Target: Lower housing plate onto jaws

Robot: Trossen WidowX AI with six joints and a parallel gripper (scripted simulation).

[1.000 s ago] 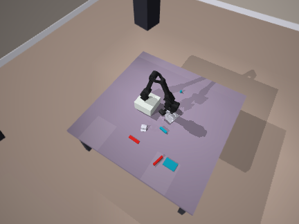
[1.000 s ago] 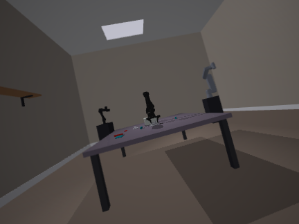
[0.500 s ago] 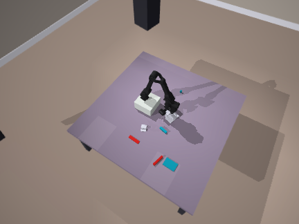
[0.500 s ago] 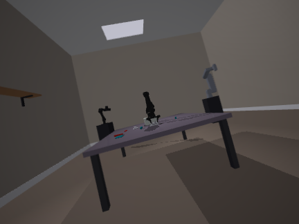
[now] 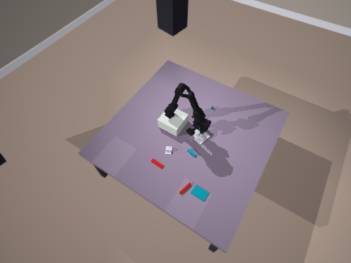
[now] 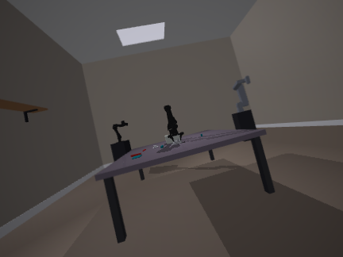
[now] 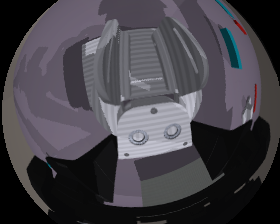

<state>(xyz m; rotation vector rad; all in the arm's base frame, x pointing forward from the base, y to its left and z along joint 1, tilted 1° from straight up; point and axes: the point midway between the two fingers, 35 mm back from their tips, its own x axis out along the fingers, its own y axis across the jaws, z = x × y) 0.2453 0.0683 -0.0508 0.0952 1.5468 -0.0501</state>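
The pale housing plate is between the black fingers of my gripper, one finger at each side edge. Two round ringed holes with pale round ends inside show in the plate. Just beyond it, two curved grey jaws stand apart, side by side, over a ribbed pale base. In the top view the pale assembly is small, right under the gripper. My gripper is shut on the housing plate. The stubs are hidden under the plate; whether it rests fully down on them cannot be told.
A white block under the arm is close to the assembly. A small pale part, a cyan bar, two red bars and a cyan plate lie on the table. A tiny cyan piece lies behind.
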